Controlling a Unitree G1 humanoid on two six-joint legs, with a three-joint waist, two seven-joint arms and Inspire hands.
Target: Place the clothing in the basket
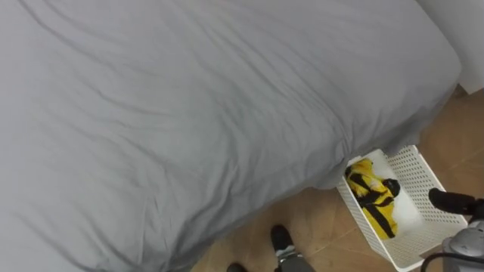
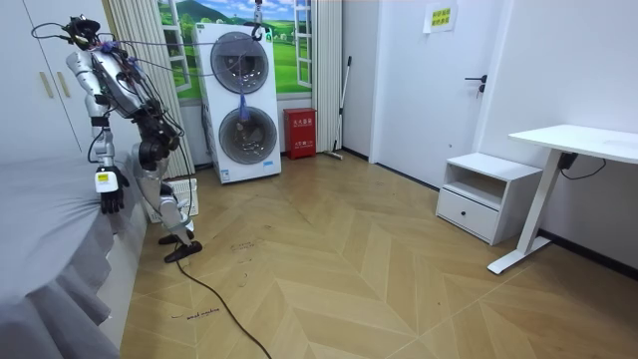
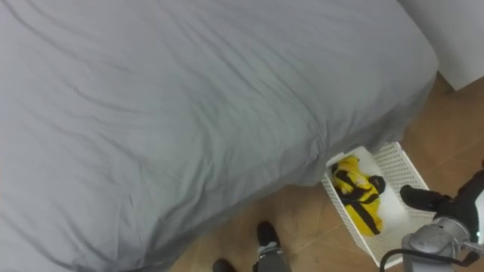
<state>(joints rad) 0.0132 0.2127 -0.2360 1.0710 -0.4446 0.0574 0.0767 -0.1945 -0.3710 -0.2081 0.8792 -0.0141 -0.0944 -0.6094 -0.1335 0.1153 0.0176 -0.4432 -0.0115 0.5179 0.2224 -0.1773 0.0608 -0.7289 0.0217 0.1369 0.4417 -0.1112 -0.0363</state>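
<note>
Lying in the basket (image 1: 425, 163), the yellow-and-black garment (image 1: 372, 198) sits bunched against the wall nearer the bed (image 1: 189, 113), with only the basket's bare white bottom beside it. The basket stands on the floor (image 1: 321, 219), tucked against the bed's hanging grey cover, on the robot's right.

The right hand (image 1: 451, 201) hovers above the basket's outer rim, apart from the garment, with the basket's bare bottom between them as the eye views show it. Its dark fingers (image 1: 439, 198) reach out toward the bed, spread wide, and nothing lies in them. The forearm comes in from the lower right corner, bent so that the hand points across the basket and not down into it.

Seen from across the room, the robot stands at the bed's side near the room view's left, legs set back on the floor and upper body leaning well forward over the mattress, head turned down. The bed cover is wrinkled but carries no clothes in the part the eye views show.
</note>
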